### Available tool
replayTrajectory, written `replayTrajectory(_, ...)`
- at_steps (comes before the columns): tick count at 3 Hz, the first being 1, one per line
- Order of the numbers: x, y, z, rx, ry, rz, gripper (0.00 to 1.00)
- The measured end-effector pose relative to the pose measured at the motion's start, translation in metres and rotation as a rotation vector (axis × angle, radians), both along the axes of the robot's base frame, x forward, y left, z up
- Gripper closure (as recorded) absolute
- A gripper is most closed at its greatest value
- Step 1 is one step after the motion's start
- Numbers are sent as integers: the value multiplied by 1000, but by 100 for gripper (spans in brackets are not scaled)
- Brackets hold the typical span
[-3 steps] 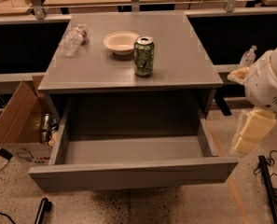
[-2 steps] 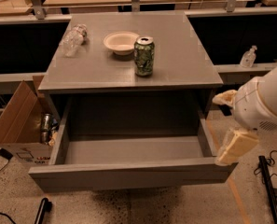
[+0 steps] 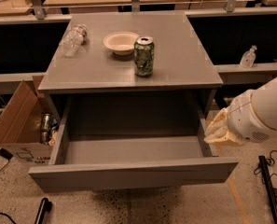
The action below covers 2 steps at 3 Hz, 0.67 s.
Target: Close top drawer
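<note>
The top drawer of the grey cabinet is pulled far out toward me. It is a wide shallow grey box and it is empty inside. Its flat front panel faces me at the bottom of the view. My gripper is at the end of the white arm on the right. It sits right at the drawer's right side wall, near the front corner. The lower drawers are hidden under the open one.
On the cabinet top stand a green can, a white bowl and a lying plastic bottle. An open cardboard box with cans is on the floor at left. A dark stand is at right.
My arm has moved left and down, from beside the cabinet toward the drawer's right side wall. The drawer has not moved.
</note>
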<state>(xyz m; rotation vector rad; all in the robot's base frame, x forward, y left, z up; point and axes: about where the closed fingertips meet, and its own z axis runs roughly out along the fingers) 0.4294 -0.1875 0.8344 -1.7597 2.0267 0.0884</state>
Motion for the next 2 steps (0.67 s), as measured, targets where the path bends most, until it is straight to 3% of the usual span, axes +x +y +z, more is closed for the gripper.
replayTrajectory(1, -3, 12, -42, 26, -14, 57, 95)
replayTrajectory(2, -3, 13, -46, 20, -28, 68, 100)
